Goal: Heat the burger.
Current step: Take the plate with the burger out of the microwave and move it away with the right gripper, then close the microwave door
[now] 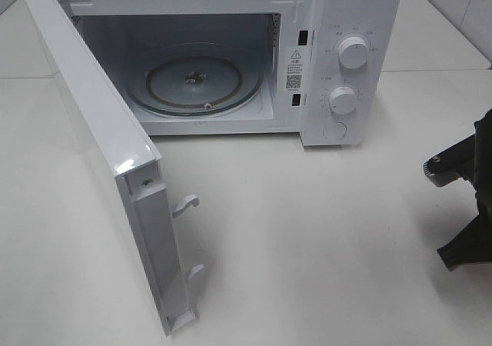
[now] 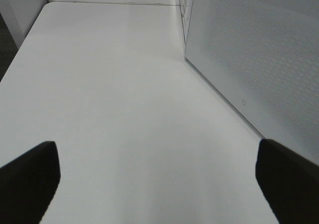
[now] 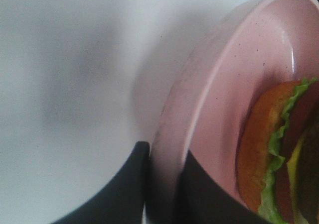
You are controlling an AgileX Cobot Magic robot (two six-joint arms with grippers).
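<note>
right tool point(image 3: 162, 184) pinching pink plate point(image 3: 234, 74) rim | burger point(image 3: 279, 154) on plate | left tool point(image 2: 159, 184) spread

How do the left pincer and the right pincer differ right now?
The left pincer is wide open and holds nothing; the right pincer is shut on the rim of the pink plate that carries the burger. The left pincer hangs over bare table beside the microwave's open door; the right pincer's plate looks lifted, casting a blurred shadow. Both have dark fingers.
</note>
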